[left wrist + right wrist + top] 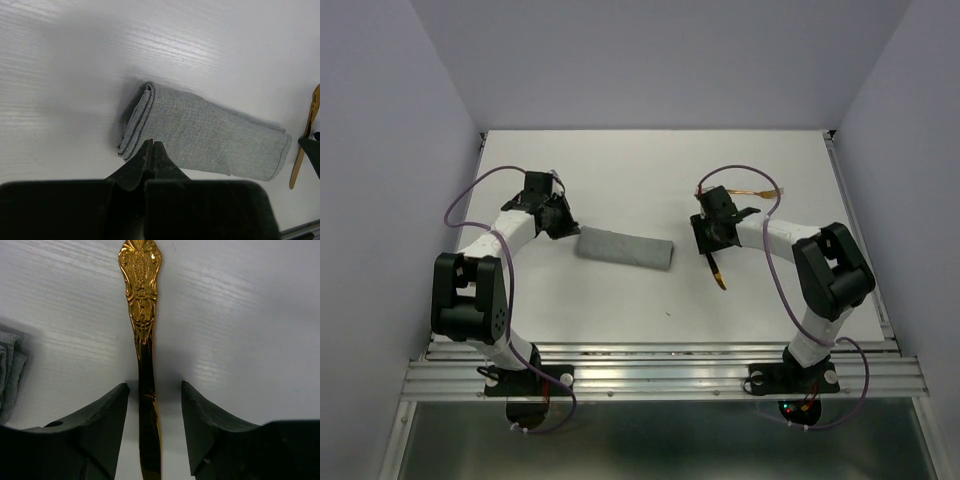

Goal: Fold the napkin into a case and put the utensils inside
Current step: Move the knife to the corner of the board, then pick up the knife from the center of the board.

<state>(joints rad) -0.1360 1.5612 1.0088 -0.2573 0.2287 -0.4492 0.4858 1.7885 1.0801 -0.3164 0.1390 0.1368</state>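
Case (205, 137) folded; left end effector (151, 149) closed beside it; right end effector (154, 390) apart astride utensil (141, 305), apparently clear.

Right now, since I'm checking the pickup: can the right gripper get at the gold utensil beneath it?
Likely yes: the right gripper is open and straddles the utensil, which lies bare on the table, nothing in between.

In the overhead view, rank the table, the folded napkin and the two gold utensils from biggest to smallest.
1. Table
2. Folded napkin
3. Near utensil and far utensil: both are thin and partly hidden by the right arm, so they stay unranked.
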